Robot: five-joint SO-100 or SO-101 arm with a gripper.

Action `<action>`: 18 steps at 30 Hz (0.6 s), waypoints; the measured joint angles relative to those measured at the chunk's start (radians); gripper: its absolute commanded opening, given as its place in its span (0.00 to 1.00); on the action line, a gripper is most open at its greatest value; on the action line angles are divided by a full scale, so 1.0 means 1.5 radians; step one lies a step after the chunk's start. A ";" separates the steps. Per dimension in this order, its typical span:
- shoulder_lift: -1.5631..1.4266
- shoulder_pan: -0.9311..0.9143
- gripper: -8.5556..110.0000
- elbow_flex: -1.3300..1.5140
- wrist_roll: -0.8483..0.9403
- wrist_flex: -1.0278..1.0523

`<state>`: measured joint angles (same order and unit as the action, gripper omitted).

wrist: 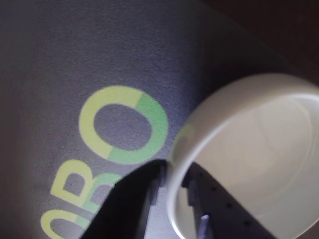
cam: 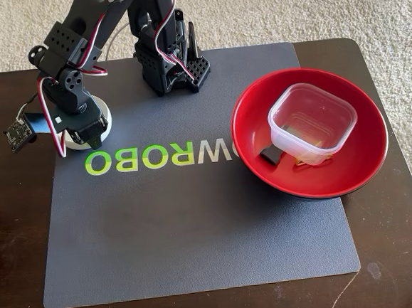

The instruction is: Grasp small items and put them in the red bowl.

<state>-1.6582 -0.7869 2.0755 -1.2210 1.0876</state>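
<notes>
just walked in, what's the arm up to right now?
The claw straddles the rim of the small white bowl at the grey mat's left edge in the fixed view, one finger inside and one outside. The red bowl on the right already holds the clear container, with something dark and something yellowish beneath it.

1. Black plastic five-joint arm [cam: 76,43], boxy servo housings, perforated brackets.
2. Red, white and black cable bundles [cam: 160,36] loop alongside the arm's links.
3. Small black circuit board [cam: 15,135] hangs left of the arm's wrist.

Clear container [cam: 312,121] inside red bowl [cam: 367,159]
</notes>
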 measured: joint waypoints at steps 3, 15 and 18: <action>-0.009 0.012 0.07 0.000 0.019 0.001; -0.042 0.133 0.07 -0.144 0.145 0.207; -0.043 0.191 0.07 -0.224 0.197 0.274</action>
<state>-1.7227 -0.5001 1.7395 -0.9250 1.4987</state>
